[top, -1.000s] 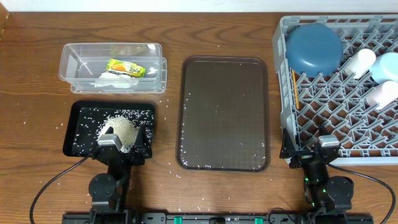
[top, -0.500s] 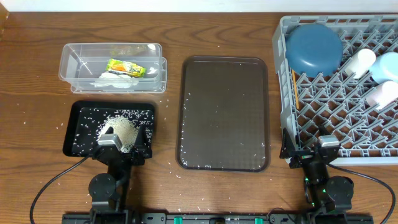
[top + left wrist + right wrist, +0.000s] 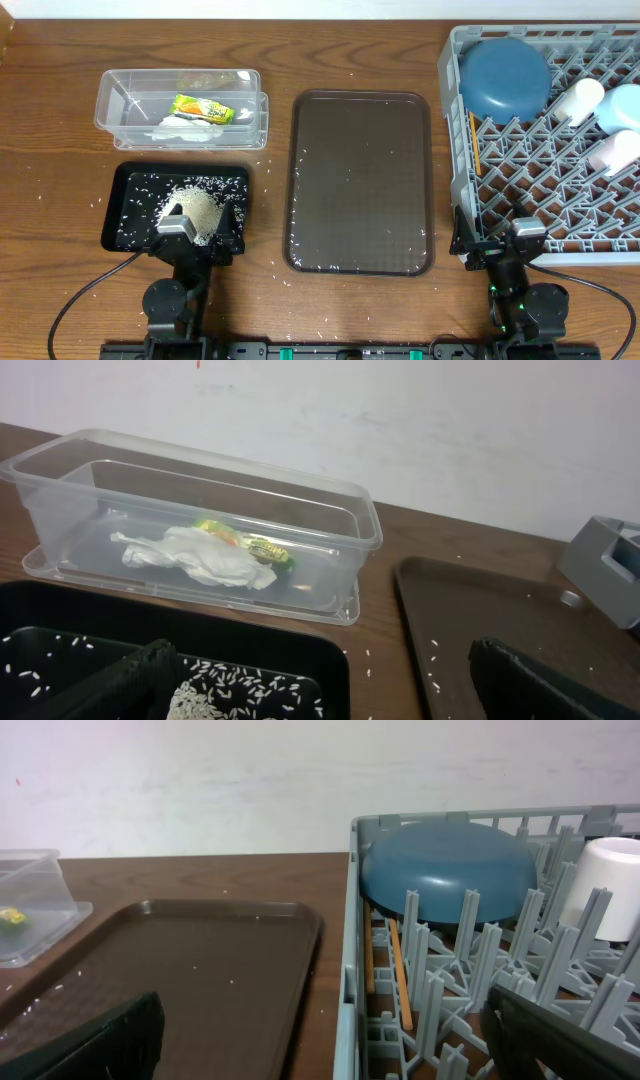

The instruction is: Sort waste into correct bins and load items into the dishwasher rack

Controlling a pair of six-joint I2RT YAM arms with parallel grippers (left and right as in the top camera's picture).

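While the left pincer (image 3: 197,238) stood spread apart over the rice (image 3: 198,206) in the black tray (image 3: 112,205) at 7 o'clock, the right pincer (image 3: 500,242) gaped just as wide at the near corner of the grey rack (image 3: 455,150) at 5 o'clock. The wrapper (image 3: 203,108) and napkin (image 3: 185,128) lay in the clear tub (image 3: 110,100) at 10 o'clock. The dark blue bowl (image 3: 505,75), 3 cups (image 3: 580,98) and chopsticks (image 3: 473,140) sat in the rack at 2 o'clock.

The table (image 3: 60,150) is brown wood grain. The tub (image 3: 110,100) is clear, its wrapper (image 3: 202,108) yellow-green print, its napkin (image 3: 185,129) white. White rice (image 3: 198,208) speckles the black tray (image 3: 118,215). The flat tray (image 3: 360,180) is brown. The lattice rack (image 3: 456,150) is grey, its big bowl (image 3: 505,75) dark blue.
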